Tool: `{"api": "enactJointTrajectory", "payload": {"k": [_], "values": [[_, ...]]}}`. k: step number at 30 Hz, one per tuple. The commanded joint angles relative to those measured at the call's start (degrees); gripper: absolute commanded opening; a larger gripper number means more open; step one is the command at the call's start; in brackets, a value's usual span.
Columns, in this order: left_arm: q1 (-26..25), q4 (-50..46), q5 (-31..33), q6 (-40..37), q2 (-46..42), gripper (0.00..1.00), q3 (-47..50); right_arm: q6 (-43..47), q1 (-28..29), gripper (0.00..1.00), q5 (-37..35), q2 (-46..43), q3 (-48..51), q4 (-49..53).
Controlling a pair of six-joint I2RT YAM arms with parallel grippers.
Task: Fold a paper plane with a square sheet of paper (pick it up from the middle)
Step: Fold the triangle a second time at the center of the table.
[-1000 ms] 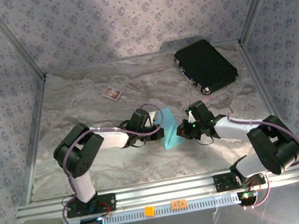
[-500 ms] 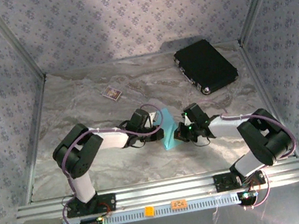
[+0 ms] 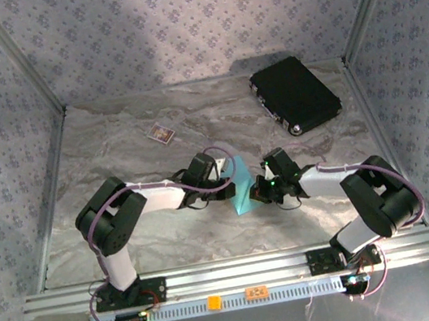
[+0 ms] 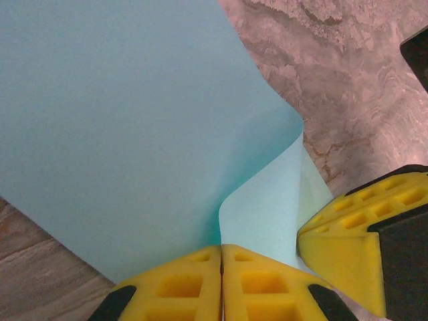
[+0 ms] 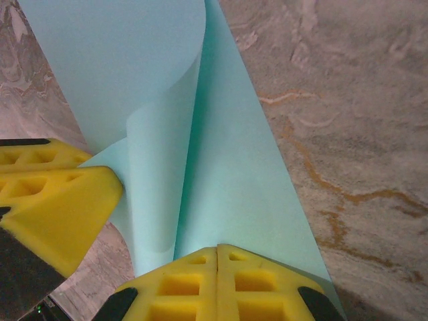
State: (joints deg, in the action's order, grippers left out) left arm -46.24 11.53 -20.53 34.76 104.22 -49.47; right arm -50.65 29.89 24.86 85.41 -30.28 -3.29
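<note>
Vs a sec ago: my right arm has swung in, elbow tucked up, and my right claw (image 3: 265, 189) now sits tight against the square sheet of paper (image 3: 244, 188). Over the last half sec there's almost no further motion, so approach = done. My left claw (image 3: 222, 182) hasn't shifted; same spot on the sheet's other side.

Claw state: both closed right down. In the left wrist view my yellow pads (image 4: 194, 284) meet w/ the blue paper coming out from btwn them. The right wrist view shows the same thing, pads (image 5: 244, 284) together on the sheet's edge. So each claw pinches the paper, nothing else.

Sheet: mid-table (image 3: 152, 229), btwn the 2 claws, standing up in a soft curl, one flap bowed over the other. It's well apart from the black case (image 3: 294, 96) and the small card (image 3: 162, 133).

Meaning, as I judge it: two-handed hold is set, so the fold can start. No sharp crease visible yet, only a bend, and no dart shape, so still early. Risk: thin paper may buckle or slip if my claws pull unevenly.
</note>
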Motion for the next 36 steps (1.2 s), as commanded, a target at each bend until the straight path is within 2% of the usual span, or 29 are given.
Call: {"api": "enactJointTrajectory", "payload": {"k": [1,36], "values": [[0.1,-1.5,1.0,-1.4,-2.1,0.08,-1.0,-0.3,0.3,0.04,-1.9,1.5,0.3,3.4],[0.2,0.8,2.6,-1.9,-1.0,0.09,0.1,-0.4,-0.1,0.04,-1.8,1.6,0.7,3.1]]}}
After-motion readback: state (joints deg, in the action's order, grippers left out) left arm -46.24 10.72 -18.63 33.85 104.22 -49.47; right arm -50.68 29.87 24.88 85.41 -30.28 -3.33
